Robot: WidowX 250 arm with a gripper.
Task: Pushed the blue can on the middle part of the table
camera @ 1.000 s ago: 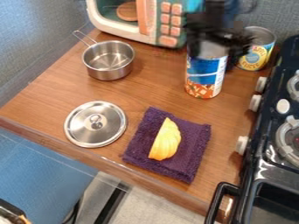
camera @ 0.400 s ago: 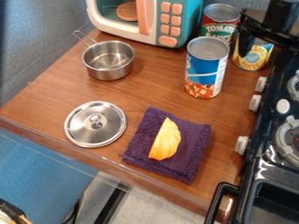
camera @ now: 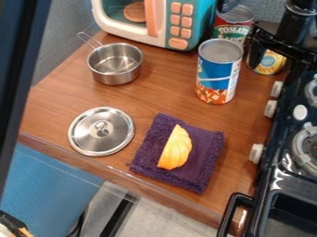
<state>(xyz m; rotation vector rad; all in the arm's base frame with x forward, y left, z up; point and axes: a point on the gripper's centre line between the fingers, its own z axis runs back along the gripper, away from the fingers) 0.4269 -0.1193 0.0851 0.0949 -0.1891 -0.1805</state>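
Hand (camera: 278,40) is seen at upper R of the camera view, in front of the yellow-labelled can (camera: 268,64) & close to the stove (camera: 289,183); how far it is spread, & whether anything is gripped, can't be told. The blue can (camera: 213,76) is stood upright on the desk (camera: 164,92), btwn the toy microwave (camera: 206,16) & the stove, a bit R of centre & toward the back, apart from the hand. If more pushing is wanted, tipping is prob. the main risk: it's a tall can, & it'd be toppled if pressed near the rim rather than low down. If it's shoved toward the front, its base could be snagged by the edge of the purple cloth (camera: 201,172), & the yellow toy food (camera: 178,150) could be knocked. If it's sent too far L, the pot (camera: 114,76) might be bumped. W/ the hand so near the yellow-labelled can & the red-labelled can (camera: 232,31), either could be clipped by a careless sideways swing, & the stove edge could be scraped if it's brought down there.
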